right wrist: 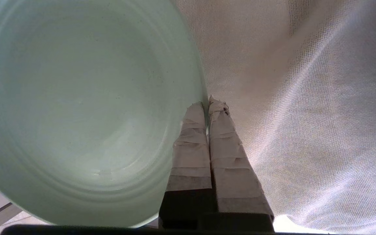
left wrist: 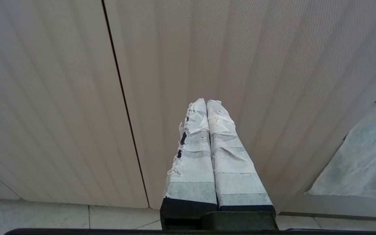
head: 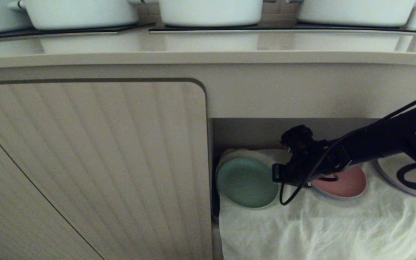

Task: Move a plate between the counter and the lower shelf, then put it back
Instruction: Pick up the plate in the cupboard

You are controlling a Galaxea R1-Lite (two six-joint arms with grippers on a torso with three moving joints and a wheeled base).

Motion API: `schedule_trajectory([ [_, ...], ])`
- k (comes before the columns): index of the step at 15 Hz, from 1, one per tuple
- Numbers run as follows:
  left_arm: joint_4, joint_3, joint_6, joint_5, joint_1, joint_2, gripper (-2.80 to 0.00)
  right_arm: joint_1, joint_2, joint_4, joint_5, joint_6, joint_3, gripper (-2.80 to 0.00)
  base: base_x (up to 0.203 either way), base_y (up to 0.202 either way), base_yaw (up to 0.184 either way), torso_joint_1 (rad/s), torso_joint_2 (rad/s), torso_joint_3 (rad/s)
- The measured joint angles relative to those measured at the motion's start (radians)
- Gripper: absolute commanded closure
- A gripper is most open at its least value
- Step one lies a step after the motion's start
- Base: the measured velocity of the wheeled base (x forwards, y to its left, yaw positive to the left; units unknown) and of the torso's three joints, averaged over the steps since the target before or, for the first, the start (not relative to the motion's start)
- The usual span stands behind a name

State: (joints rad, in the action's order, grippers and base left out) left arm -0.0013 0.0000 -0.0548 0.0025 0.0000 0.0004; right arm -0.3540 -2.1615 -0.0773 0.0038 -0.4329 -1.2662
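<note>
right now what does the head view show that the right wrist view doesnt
Only the head view shows the counter with white pots on it, the closed cabinet door, the pink plate and the right arm reaching into the lower shelf.

Only the right wrist view shows the right gripper close up: its taped fingers are shut on the rim of the plate.

Both show the mint-green plate and the wrinkled white cloth under it.
</note>
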Motion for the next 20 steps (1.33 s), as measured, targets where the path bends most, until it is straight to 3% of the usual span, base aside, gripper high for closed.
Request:
schedule_trajectory([
  [20,0.0,0.0,0.0,0.0,0.0,0.0,0.0,0.003,0.125,-0.007,0.008,-0.07,0.138,0.0,0.0,0.0,0.0,0.0,0.0,0.0],
])
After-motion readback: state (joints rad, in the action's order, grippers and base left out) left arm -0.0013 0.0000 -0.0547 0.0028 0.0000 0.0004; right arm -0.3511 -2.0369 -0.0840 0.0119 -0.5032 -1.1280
